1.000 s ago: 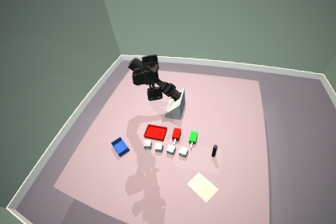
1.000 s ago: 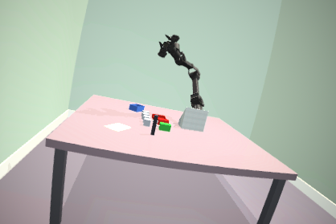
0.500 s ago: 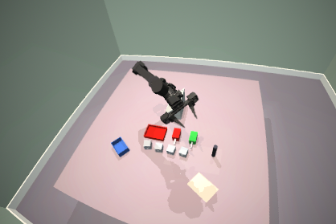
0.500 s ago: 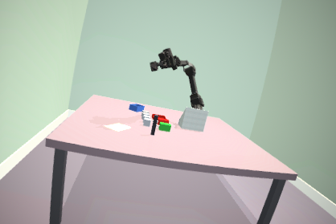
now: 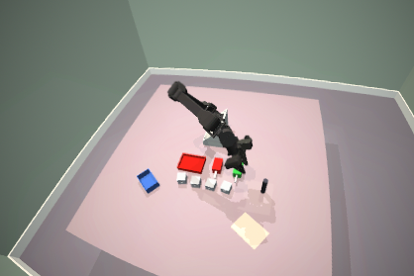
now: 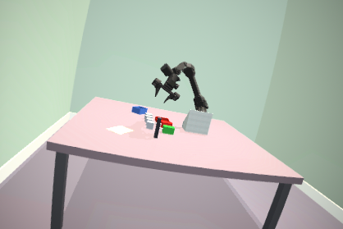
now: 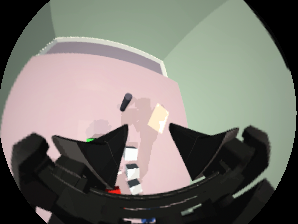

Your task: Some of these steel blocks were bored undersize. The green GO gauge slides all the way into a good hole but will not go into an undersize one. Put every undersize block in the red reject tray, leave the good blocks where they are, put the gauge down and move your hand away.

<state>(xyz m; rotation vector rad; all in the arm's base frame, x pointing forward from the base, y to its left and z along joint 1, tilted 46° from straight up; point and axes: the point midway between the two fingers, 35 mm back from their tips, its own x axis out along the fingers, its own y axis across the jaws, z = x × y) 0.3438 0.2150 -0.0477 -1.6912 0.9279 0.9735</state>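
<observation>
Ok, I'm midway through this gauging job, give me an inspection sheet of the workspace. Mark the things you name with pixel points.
Surface: pink table top point(image 5: 149, 223) point(image 6: 172, 152) point(image 7: 45, 100), shadows across it.
Job's things: four pale steel blocks in a row point(image 5: 210, 184); green gauge point(image 5: 237, 173) point(image 6: 168, 130) beyond one end; red reject tray point(image 5: 191, 163) alongside, no block seen in it. Bore sizes: cannot tell.
Clutter: red block-shaped piece point(image 5: 217, 164) between tray and gauge; blue open box point(image 5: 148, 181) point(image 6: 139, 110); black upright cylinder point(image 5: 263, 186) point(image 6: 157, 128) point(image 7: 126, 102); flat cream sheet point(image 5: 250, 230) point(image 6: 120, 130) point(image 7: 158, 118).
Gripper point(image 6: 161, 99) point(image 7: 149, 125): jaws apart, nothing between them, above the table.
Cables: nothing seen.
Surroundings: green walls, pale skirting; no people seen.
</observation>
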